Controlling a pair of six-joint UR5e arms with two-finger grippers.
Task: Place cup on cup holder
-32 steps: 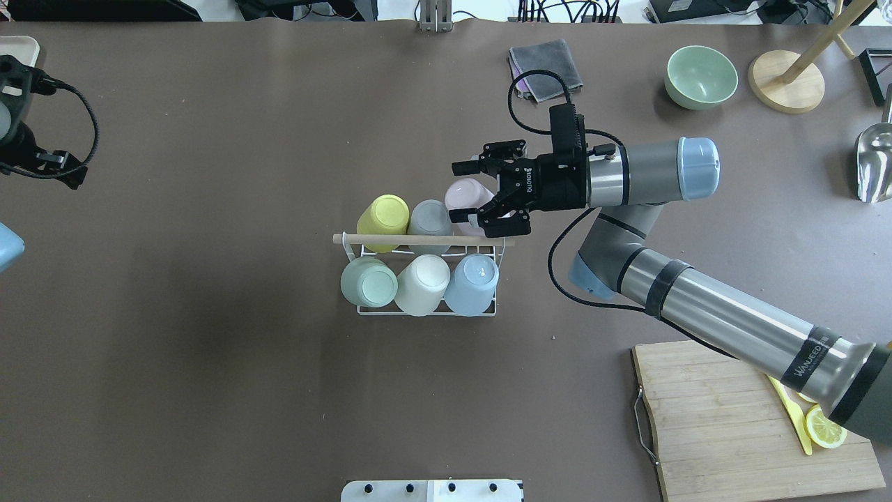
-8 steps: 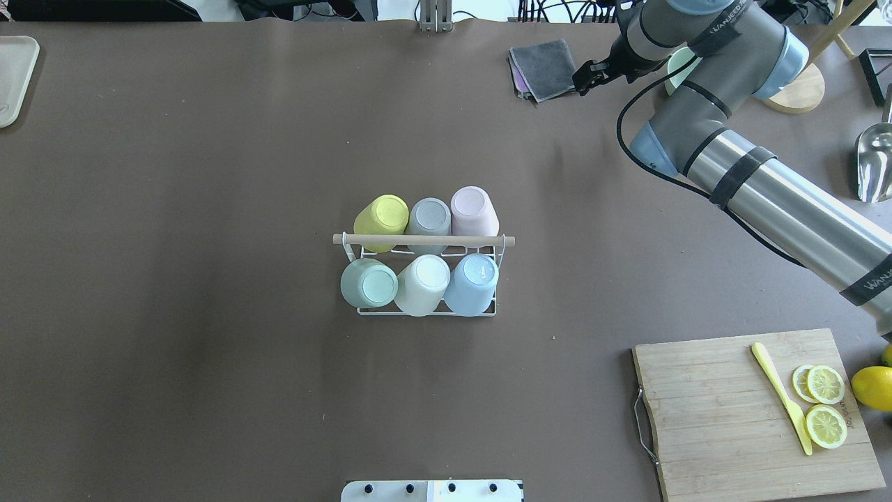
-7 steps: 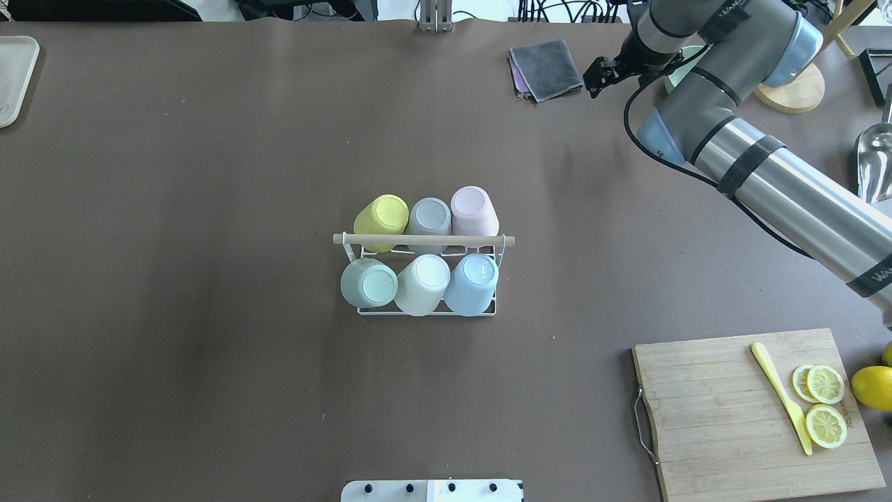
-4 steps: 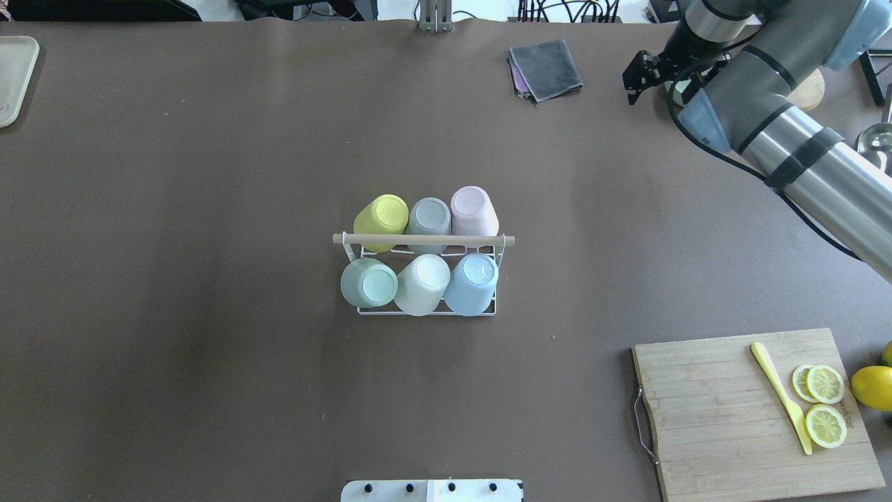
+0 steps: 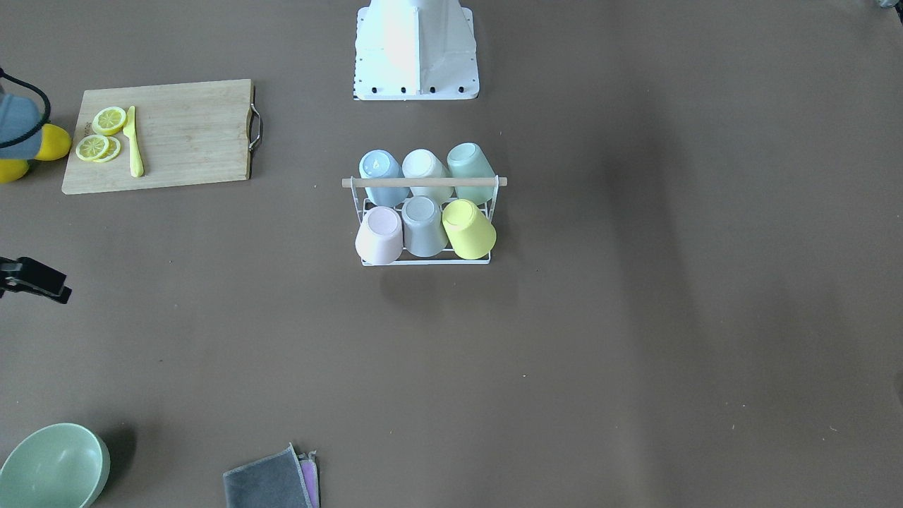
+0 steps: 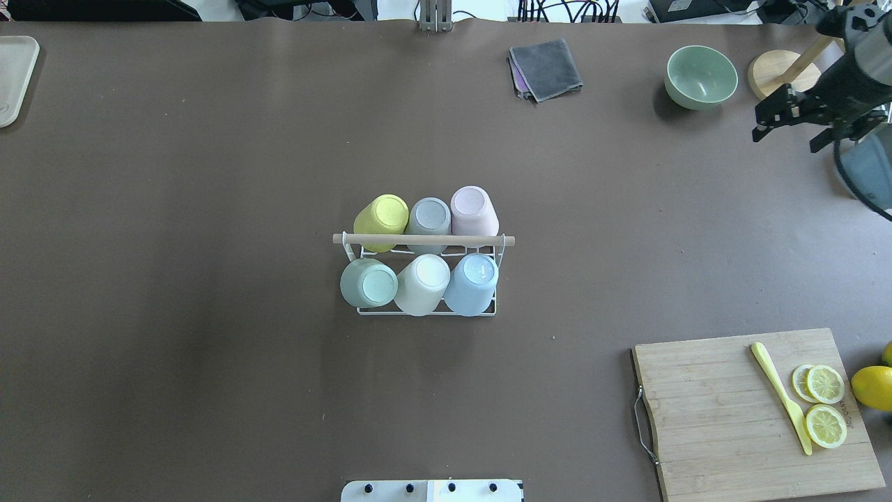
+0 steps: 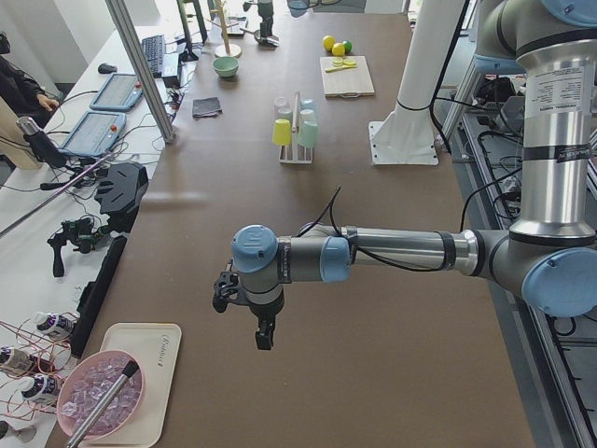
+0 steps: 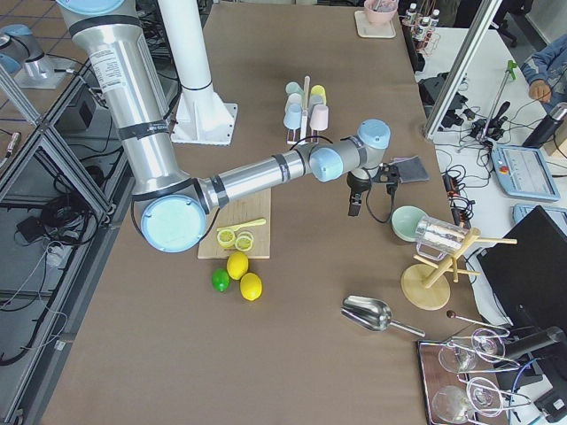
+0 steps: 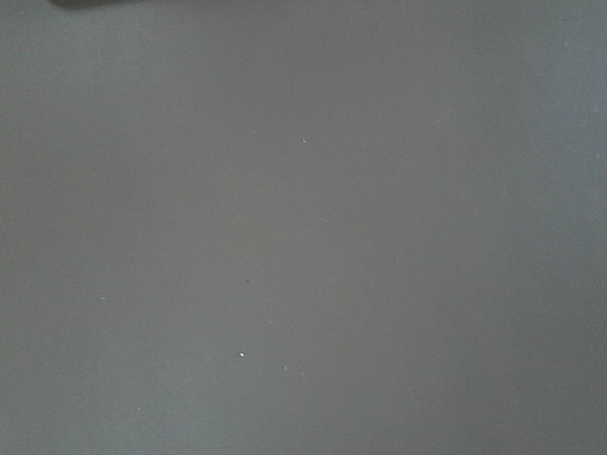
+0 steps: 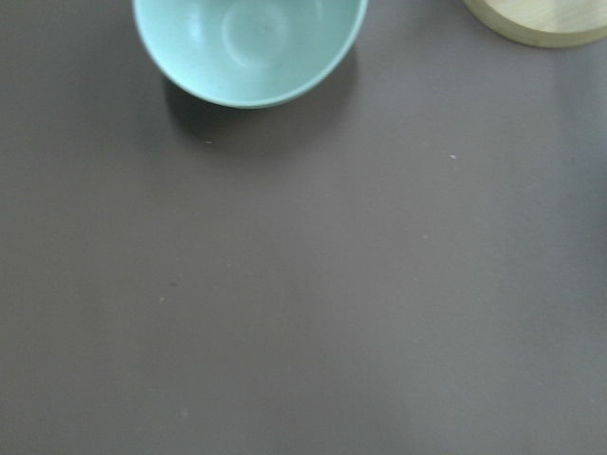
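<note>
On the rack [image 6: 425, 240] the pink cup [image 6: 472, 209] sits upturned; my right gripper [image 6: 787, 134] seems spread, holding nothing; my left gripper is empty, but whether it is open is unreadable.

The cup holder [image 6: 426, 312] stands mid-table with six cups [image 6: 422, 282] in it, three either side of its handle bar [image 6: 424, 239]; a cloth [image 6: 548, 66] and a bowl [image 6: 700, 77] lie far right, a cutting board [image 6: 711, 418] bearing a knife [image 6: 780, 397] and lemon slices [image 6: 825, 426] near right, a tray [image 6: 12, 80] far left.
</note>
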